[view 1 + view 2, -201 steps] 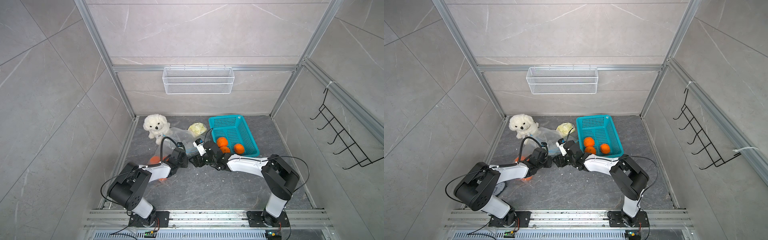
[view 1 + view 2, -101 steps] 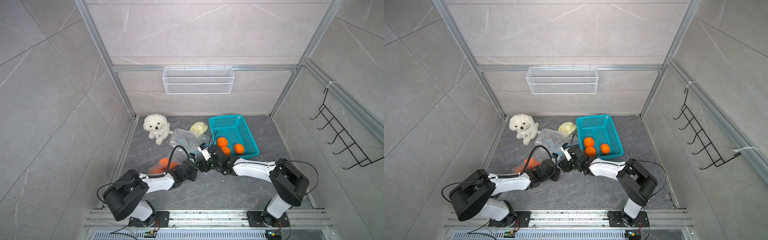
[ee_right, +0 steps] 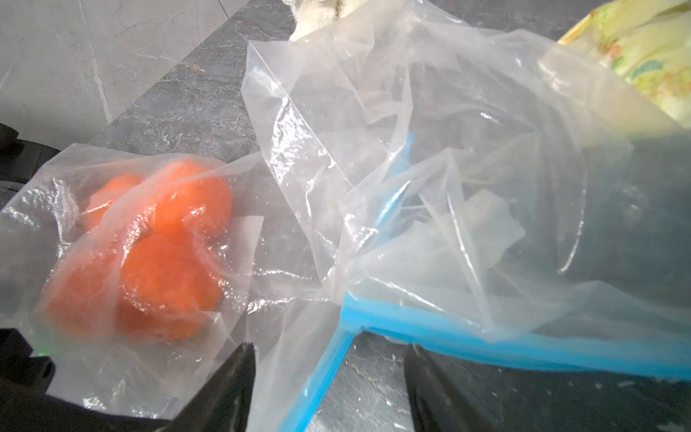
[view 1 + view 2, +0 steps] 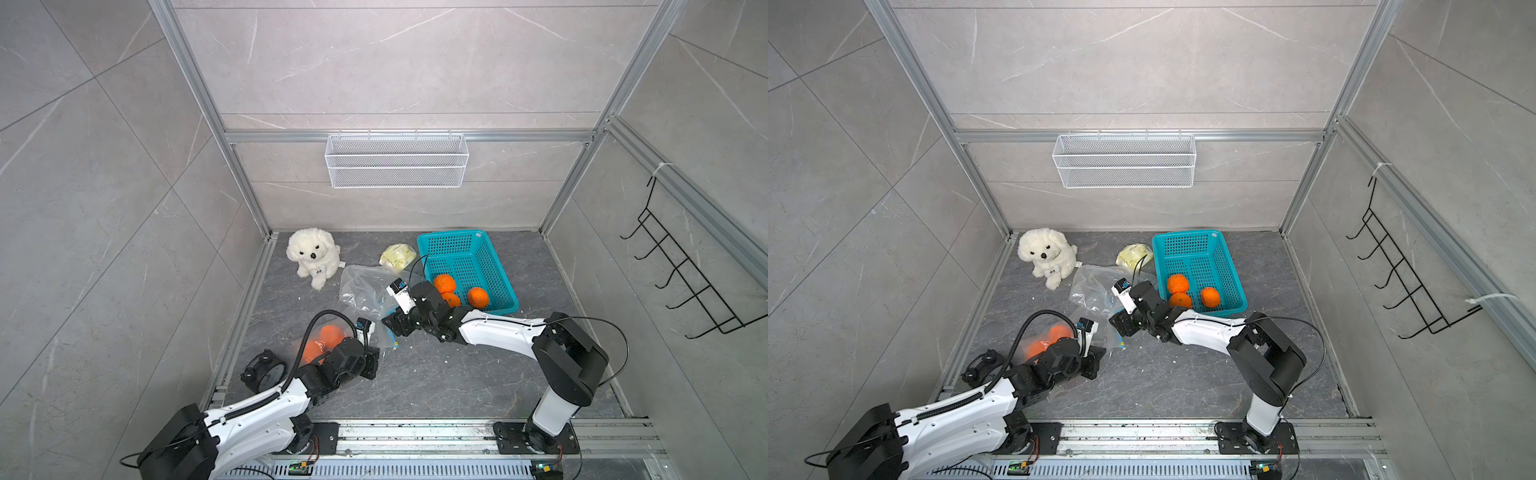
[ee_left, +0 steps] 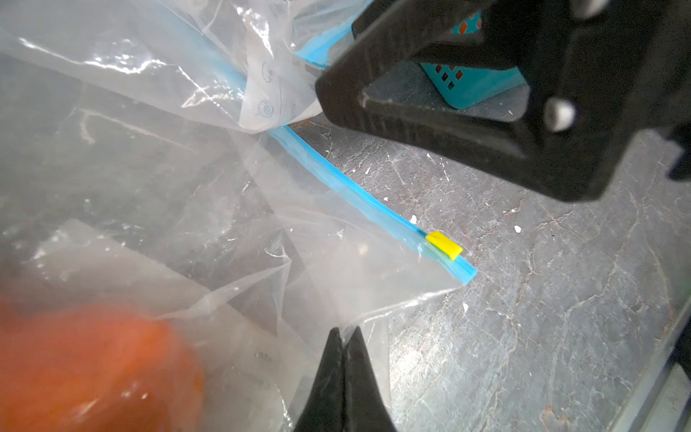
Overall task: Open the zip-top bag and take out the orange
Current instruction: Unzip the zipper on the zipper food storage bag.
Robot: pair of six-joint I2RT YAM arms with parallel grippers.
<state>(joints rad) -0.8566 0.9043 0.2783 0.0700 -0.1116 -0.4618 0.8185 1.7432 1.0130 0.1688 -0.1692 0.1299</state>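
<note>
The clear zip-top bag [image 4: 332, 351] lies at the front left of the floor with several oranges [image 4: 328, 334] inside, seen through the film as an orange [image 3: 164, 254] cluster. Its blue zip strip [image 5: 355, 194] ends at a yellow slider [image 5: 444, 245]. My left gripper [image 5: 346, 329] is shut on the bag's film near that corner; in both top views it [image 4: 374, 361] [image 4: 1096, 361] sits just right of the oranges. My right gripper [image 3: 327, 351] stands open astride the blue strip [image 3: 325, 374], a little farther back [image 4: 392, 324].
An empty clear bag [image 4: 365, 286] lies crumpled behind the grippers. A teal basket [image 4: 451, 237] at the back right holds three oranges. A white plush dog [image 4: 313, 257], a yellow-green packet [image 4: 397, 257] and a black clock [image 4: 264, 372] by the left wall stand around.
My left gripper has drawn back toward the front edge, dragging the bag of oranges with it. The right gripper has stayed near the zip strip, jaws just as wide open.
</note>
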